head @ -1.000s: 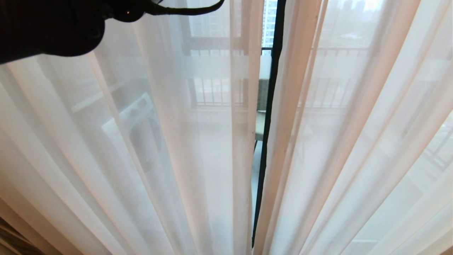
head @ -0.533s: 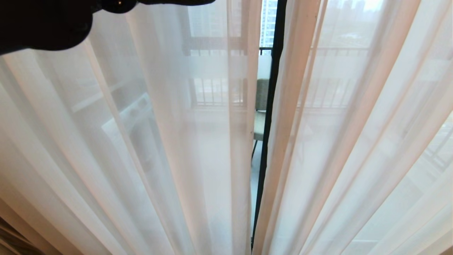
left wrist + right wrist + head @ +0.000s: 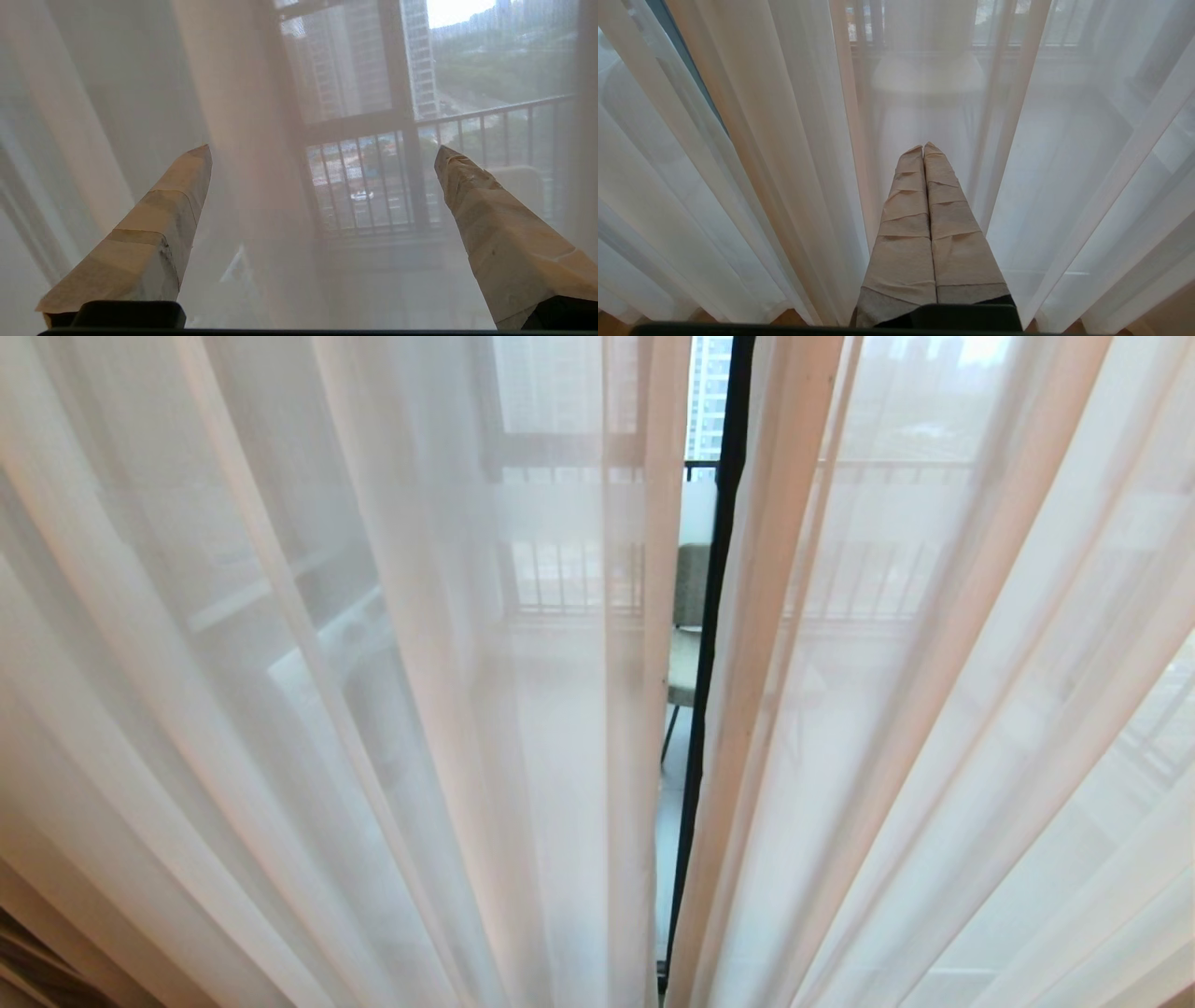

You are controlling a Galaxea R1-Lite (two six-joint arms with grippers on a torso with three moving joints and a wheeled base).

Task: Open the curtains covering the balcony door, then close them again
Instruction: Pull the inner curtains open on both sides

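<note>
White see-through curtains (image 3: 392, 709) fill the head view, hanging in long pleats that fan out toward six o'clock. Two panels meet near the middle, with a narrow gap between them running from twelve o'clock down to six. Through that gap shows the dark frame of the balcony door (image 3: 714, 616), and beside it a slice of a grey-green chair (image 3: 689, 616) out on the balcony. Behind the fabric, dimly, a railing (image 3: 574, 579) with upright bars and tall buildings beyond it can be made out.

Neither arm shows in the head view. In the left wrist view the left gripper (image 3: 322, 151) is spread wide, its two tape-wrapped fingers (image 3: 159, 233) standing well apart at about eight and four o'clock with nothing between them; it holds nothing and faces the sheer fabric, with the railing and a street far below visible through it.

In the right wrist view the right gripper (image 3: 923, 148) is pressed fully closed, its wrapped fingers (image 3: 906, 224) touching along their whole length and gripping nothing. It points at the pleats, just in front of them, with a strip of wooden floor (image 3: 784, 318) at six o'clock.
</note>
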